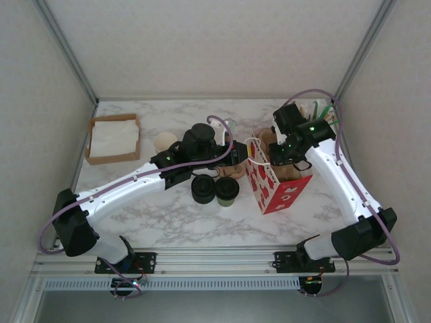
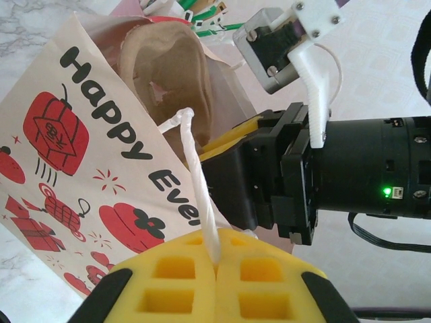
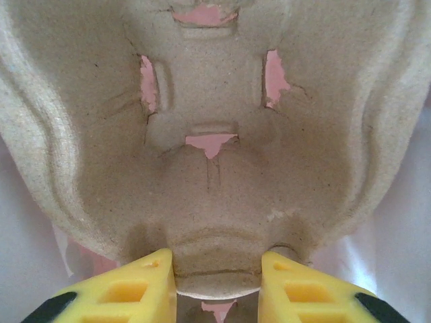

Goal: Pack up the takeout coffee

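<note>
Closest to my left wrist lens sit the yellow pads (image 2: 168, 282) of the left gripper (image 2: 215, 269), shut tight on the white twisted handle (image 2: 195, 175) of the red-printed bag (image 2: 87, 168); the cord rises from between them toward 12 o'clock, holding that side of the mouth up. On the right wrist view the right gripper (image 3: 217, 279) stands part-way closed, its two pads flanking a lobe of the pulp carrier (image 3: 215, 134) at 6 o'clock of the frame; it looks pinched rather than merely bracketed, and the carrier sits down inside the bag.

From above, the takeout coffee (image 1: 227, 192) stands upright on the marble table (image 1: 168, 222), just beside the bag at its 9 o'clock, with the black stack (image 1: 203, 188) touching or nearly touching it at its own 9 o'clock; neither gripper is on it.

My reading of how it will handle: a paper wall that gives under a hard squeeze, so I want a moderate close and no more; whether it is full I cannot tell, so I treat it as top-heavy and liable to slosh. The lid (image 1: 227, 189) is a press fit and smooth plastic; gripping there risks popping it or slipping. I would take it from the side across the banded wall, below the rim, approaching from 6 o'clock to stay clear of the black stack, and carry it level into a carrier well.
</note>
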Controlling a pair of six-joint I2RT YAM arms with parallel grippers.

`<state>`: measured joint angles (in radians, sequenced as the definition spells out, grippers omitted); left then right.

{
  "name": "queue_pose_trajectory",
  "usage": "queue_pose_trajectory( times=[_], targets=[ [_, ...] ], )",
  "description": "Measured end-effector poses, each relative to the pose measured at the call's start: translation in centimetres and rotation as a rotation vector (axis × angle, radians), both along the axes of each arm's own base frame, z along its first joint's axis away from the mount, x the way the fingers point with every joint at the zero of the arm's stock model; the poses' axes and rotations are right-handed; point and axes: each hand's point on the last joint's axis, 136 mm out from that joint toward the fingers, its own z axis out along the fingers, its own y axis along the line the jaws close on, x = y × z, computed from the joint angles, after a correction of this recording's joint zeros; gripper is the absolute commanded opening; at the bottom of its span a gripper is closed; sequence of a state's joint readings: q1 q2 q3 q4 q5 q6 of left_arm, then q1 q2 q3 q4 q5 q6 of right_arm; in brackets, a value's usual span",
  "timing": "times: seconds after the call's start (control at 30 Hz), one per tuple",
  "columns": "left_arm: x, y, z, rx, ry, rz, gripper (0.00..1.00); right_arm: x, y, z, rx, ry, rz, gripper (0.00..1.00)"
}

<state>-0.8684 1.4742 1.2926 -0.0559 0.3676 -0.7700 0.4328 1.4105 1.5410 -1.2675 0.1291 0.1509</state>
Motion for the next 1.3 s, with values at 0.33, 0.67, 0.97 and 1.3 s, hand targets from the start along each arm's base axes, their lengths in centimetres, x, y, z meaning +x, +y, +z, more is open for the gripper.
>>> queue_pose_trajectory(
  times=[0.33, 0.67, 0.97, 1.3],
  targets=[
    [0.0, 0.0, -0.1, -0.002, -0.002, 0.0, 0.0, -0.2, 0.0, -0.3, -0.004, 0.009, 0.001, 0.3],
    [0.0, 0.0, -0.6, 0.005, 0.004, 0.0, 0.0, -0.4, -0.1, -1.5, -0.014, 0.04, -0.01, 0.3],
    [-0.1, 0.1, -1.3, 0.015, 0.012, 0.001, 0.0, -0.1, 0.1, -3.2, -0.029, 0.081, -0.022, 0.3],
    [0.3, 0.4, -1.5, 0.018, 0.015, 0.009, 0.0, -0.1, 0.1, -5.0, -0.037, 0.111, -0.036, 0.3]
  ],
)
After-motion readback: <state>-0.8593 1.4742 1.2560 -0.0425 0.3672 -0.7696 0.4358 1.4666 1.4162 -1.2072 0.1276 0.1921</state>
